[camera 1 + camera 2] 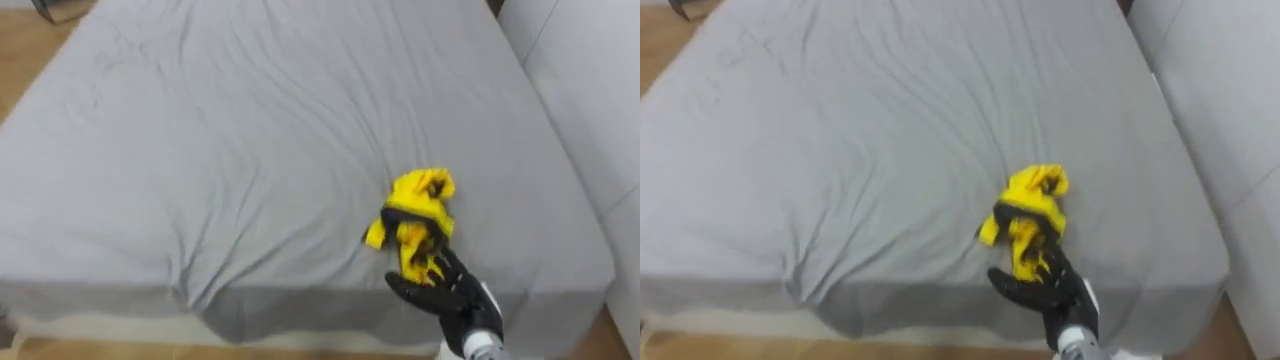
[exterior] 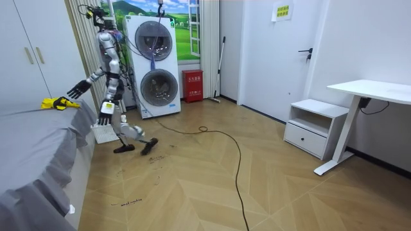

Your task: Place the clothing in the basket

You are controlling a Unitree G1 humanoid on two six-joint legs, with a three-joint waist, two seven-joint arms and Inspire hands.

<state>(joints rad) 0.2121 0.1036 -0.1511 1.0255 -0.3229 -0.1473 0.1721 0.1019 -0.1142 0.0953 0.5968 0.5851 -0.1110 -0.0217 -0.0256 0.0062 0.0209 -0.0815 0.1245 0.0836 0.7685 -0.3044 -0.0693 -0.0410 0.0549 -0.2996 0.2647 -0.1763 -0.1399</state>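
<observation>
A crumpled yellow garment with dark markings [image 1: 420,205] lies on the grey bed [image 1: 250,150], near its front right corner. My right hand [image 1: 450,295] reaches in from the lower right with fingers spread and open, its fingertips at the garment's near edge. In the room view I stand at the bed's end, right hand [image 2: 77,90] stretched out over the garment [image 2: 54,102]. My left hand [image 2: 104,119] hangs at my side just above a white basket [image 2: 103,133]; whether it holds the basket cannot be made out.
A white panel [image 1: 580,80] runs along the bed's right side. Behind me stand two stacked washing machines [image 2: 154,64] and a red box [image 2: 192,86]. A white desk [image 2: 372,90] and a low cabinet [image 2: 314,125] stand across the wooden floor.
</observation>
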